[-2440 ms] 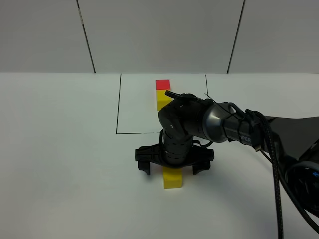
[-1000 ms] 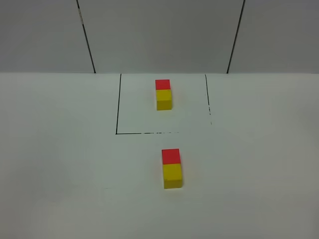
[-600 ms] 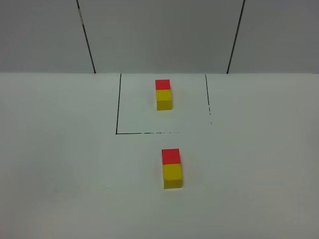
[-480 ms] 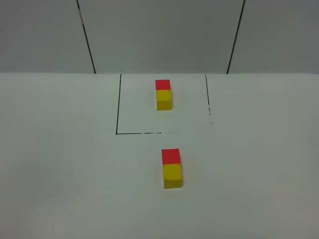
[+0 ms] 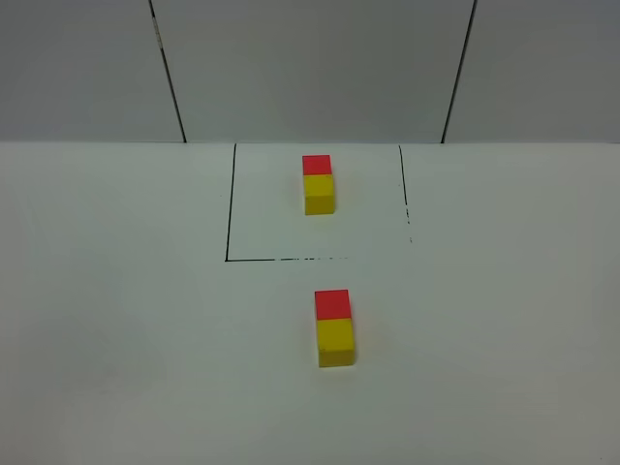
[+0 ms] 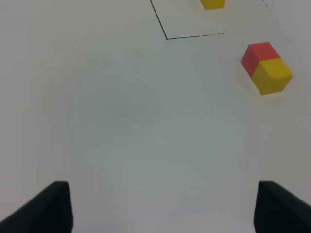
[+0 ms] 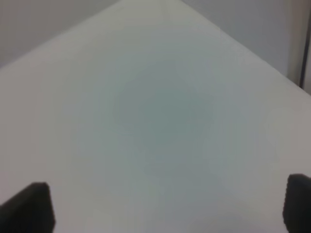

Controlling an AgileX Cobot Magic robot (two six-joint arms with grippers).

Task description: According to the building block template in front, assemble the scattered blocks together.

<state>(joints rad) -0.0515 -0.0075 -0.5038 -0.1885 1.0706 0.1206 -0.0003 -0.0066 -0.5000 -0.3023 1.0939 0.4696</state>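
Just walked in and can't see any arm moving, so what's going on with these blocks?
Nothing is being handled. The loose red cube and yellow cube sit joined in a row on the white table, matching the template pair inside the black outline. Both grippers are open and empty, away from the blocks: left gripper, right gripper.

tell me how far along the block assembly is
It looks essentially done. The loose red cube and yellow cube sit joined in a row on the table, red behind yellow, matching the template pair inside the black outline. Nothing is in hand: the left gripper and right gripper are both open and empty, away from the blocks. Nothing visible remains to be done.
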